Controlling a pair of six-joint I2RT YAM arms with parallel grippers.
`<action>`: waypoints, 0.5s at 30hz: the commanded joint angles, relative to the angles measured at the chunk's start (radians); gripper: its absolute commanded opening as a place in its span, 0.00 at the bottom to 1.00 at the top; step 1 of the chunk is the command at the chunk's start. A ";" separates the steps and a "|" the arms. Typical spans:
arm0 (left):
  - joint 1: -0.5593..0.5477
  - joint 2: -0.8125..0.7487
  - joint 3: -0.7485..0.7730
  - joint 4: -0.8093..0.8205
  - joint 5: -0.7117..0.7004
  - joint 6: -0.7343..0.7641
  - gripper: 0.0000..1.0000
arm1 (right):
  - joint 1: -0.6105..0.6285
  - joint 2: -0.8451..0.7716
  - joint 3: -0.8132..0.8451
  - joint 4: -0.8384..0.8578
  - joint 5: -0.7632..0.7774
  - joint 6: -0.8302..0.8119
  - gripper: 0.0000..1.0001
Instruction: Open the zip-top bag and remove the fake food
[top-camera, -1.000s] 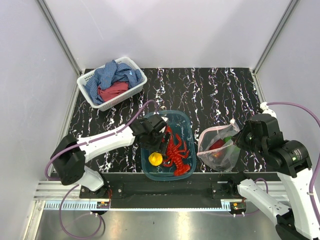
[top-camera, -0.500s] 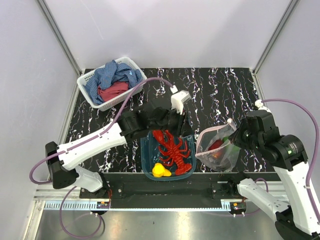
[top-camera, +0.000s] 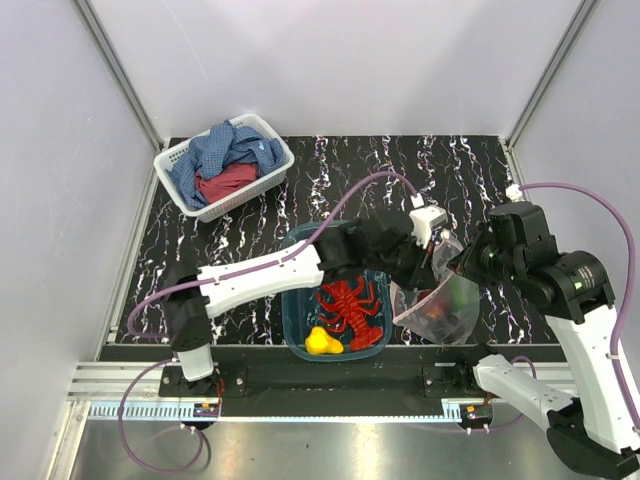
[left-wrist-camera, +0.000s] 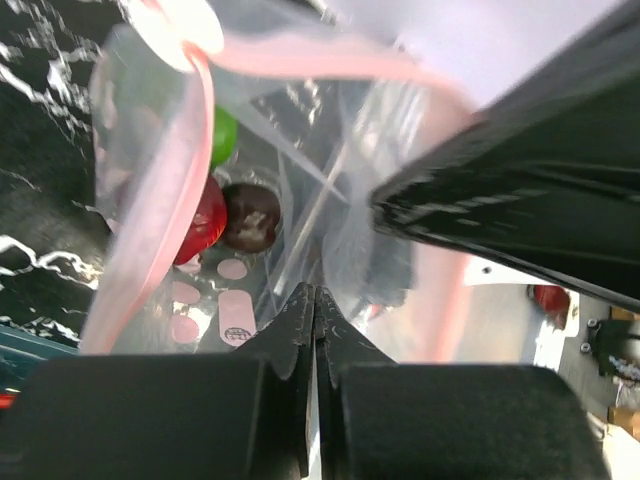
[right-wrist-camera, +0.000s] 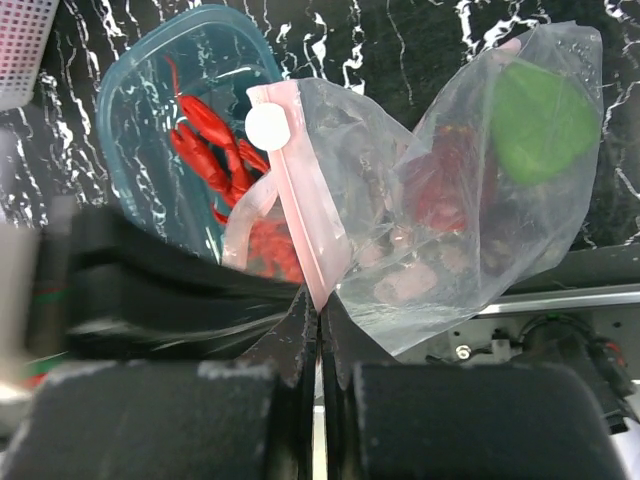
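Now left gripper (left-wrist-camera: 314, 298) is shut and empty and right gripper (right-wrist-camera: 319, 303) pinches the bag (top-camera: 445, 315) mouth (pepper (right-wrist-camera: 540, 120) inside), right of the tub (top-camera: 295, 325).

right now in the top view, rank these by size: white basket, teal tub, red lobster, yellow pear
white basket and teal tub: about alike, tub partly covered, so unranked
then red lobster
then yellow pear

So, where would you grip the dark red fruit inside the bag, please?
Probably the dark red fruit across its round middle, reaching in through the open mouth of the zip-top bag: it sits deep beside the dark round piece, and film covers the rest.
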 joint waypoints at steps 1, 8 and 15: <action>-0.003 0.046 0.053 0.026 -0.060 0.000 0.00 | 0.002 0.011 0.041 0.019 -0.042 0.049 0.00; -0.010 0.167 0.065 0.057 -0.113 -0.035 0.00 | 0.002 0.013 -0.008 0.026 -0.081 0.138 0.00; -0.016 0.247 0.027 0.112 -0.170 -0.047 0.18 | 0.002 0.033 -0.008 0.026 -0.036 0.172 0.00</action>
